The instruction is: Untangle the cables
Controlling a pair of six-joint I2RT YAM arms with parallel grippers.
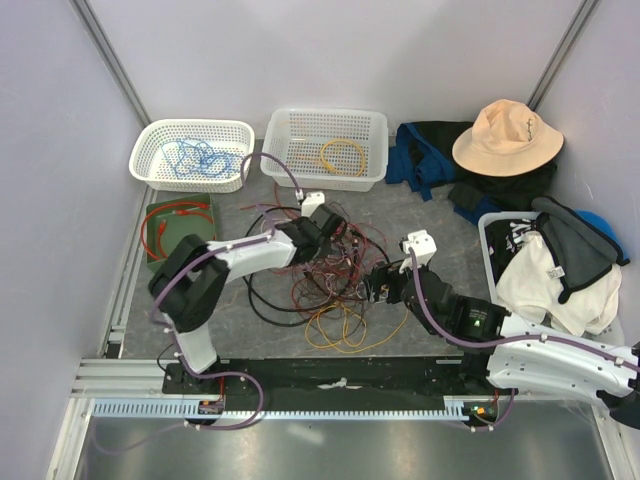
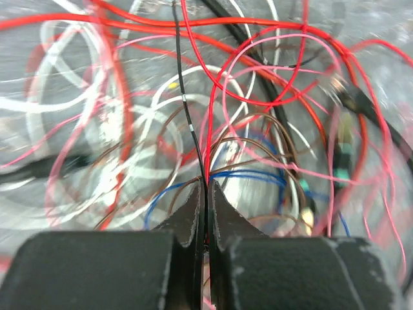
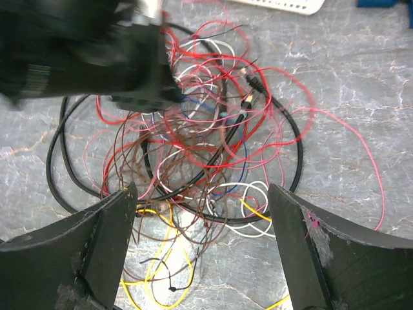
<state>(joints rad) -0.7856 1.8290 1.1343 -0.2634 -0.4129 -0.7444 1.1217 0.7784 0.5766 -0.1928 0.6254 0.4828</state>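
The cables lie in one tangled heap of red, pink, brown, white, blue and yellow wires on the grey mat, with a thicker black cable looping around the left side. My left gripper is down in the far part of the heap. In its wrist view the left gripper is shut on a thin black wire and a red one beside it. My right gripper hovers open over the heap's right edge. Seen from its wrist, the right gripper straddles white and yellow loops without touching them.
A white basket at the back left holds a blue cable, and a second basket holds a yellow one. A green tray with a red cable sits at the left. A hat and clothes in a bin lie to the right.
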